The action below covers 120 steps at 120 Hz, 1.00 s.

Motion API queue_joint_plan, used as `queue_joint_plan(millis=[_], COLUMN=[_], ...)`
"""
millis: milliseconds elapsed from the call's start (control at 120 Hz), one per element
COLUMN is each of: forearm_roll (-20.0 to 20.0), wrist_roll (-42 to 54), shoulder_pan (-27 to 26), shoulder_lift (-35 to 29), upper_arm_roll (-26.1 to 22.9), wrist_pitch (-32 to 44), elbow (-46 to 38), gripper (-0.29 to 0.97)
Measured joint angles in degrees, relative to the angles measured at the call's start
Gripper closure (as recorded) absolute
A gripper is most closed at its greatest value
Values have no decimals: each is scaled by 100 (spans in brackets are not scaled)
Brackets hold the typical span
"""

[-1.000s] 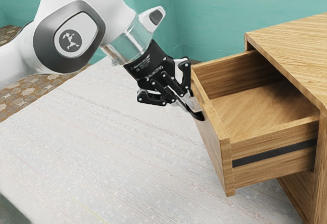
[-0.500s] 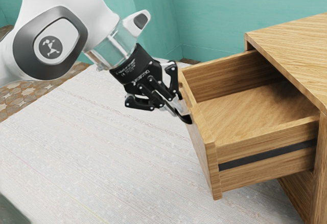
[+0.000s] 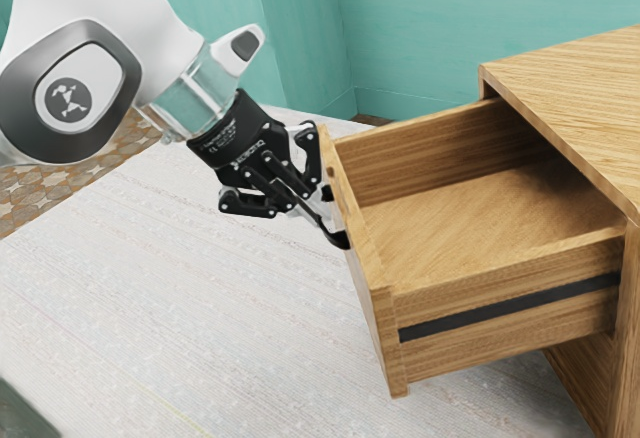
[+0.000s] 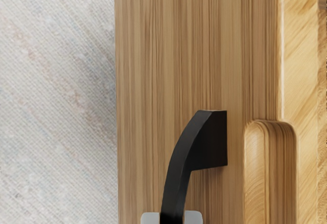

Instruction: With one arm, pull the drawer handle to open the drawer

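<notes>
A wooden drawer (image 3: 470, 248) stands pulled far out of the wooden cabinet (image 3: 580, 78), its inside bare. A black curved handle (image 4: 191, 157) sits on the drawer front (image 4: 168, 70); in the exterior view the handle (image 3: 335, 233) lies at the drawer's left face. My black gripper (image 3: 318, 208) is shut on the handle, the white arm reaching in from the exterior view's upper left. Pale finger pads (image 4: 149, 217) flank the handle's lower end in the wrist view.
A pale grey rug (image 3: 150, 318) covers the floor in front of the cabinet, with patterned tiles (image 3: 50, 183) beyond it at the left. Teal walls (image 3: 430, 18) rise behind. The drawer's side rail (image 3: 510, 306) is a dark strip.
The drawer has slid farther out toward the exterior view's left, and my gripper has moved left with the handle in its grasp.
</notes>
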Motion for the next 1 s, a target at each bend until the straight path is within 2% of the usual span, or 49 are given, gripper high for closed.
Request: queue_joint_plan(millis=[467,767,850,917,1000], forearm_roll=[38,8,99,472,867], wrist_roll=[-12,11,18,26,36], shoulder_pan=[20,18,18,19,-18], shoulder_lift=[-191,-444,-511,-350,413], upper_arm_roll=[34,50,110,107,84], wrist_pitch=[58,90,-30,-446,-1397], elbow=[-229,-305,-292,282,1830], gripper=[78,51,40,29,20])
